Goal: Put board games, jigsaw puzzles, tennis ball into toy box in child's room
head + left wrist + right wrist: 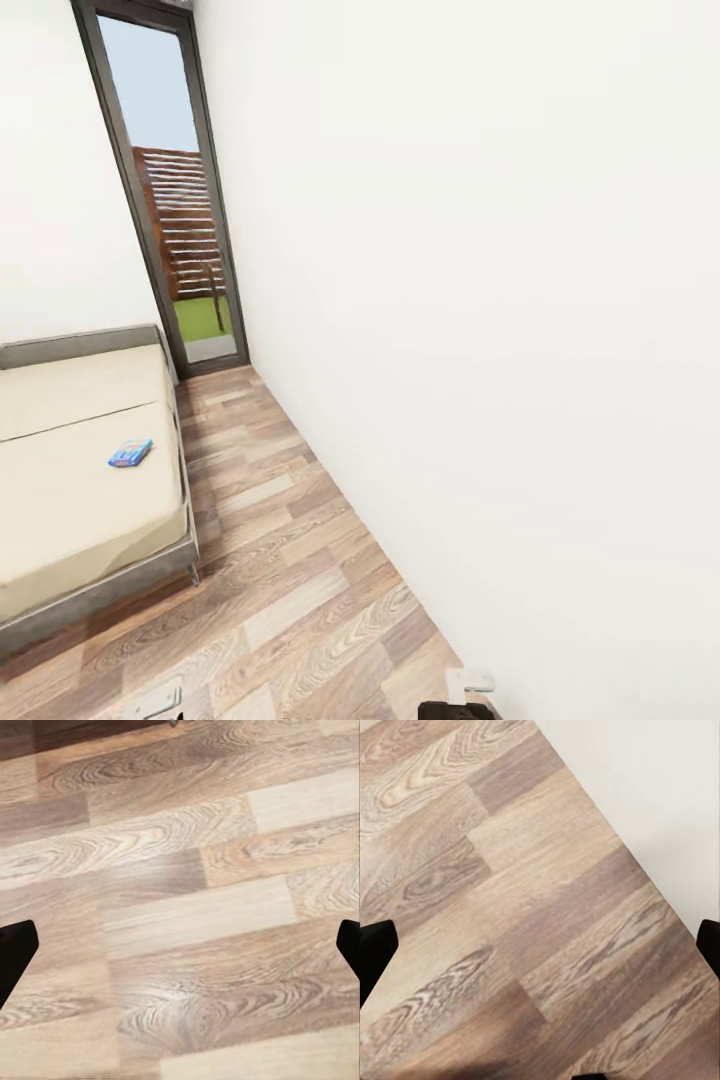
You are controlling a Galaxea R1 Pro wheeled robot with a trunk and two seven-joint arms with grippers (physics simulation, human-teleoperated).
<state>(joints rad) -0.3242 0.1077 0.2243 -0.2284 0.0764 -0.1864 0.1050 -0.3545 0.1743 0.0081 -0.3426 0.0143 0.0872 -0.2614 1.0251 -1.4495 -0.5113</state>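
The blue game [131,453] lies flat on the bed [90,500]: likely light, stiff; pinch across an edge. Both tools gape wide, empty, over floor [180,907].

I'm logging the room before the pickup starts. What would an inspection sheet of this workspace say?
Surface: beige bed with a grey frame, at the left.
Job's things: one small blue board game lying flat on the bed.
Clutter: nothing seen.
Grippers: left pincer and right pincer both open over the wooden floor, holding nothing.
Cables: nothing seen.
Surroundings: white wall at the right, tall glass door ahead.
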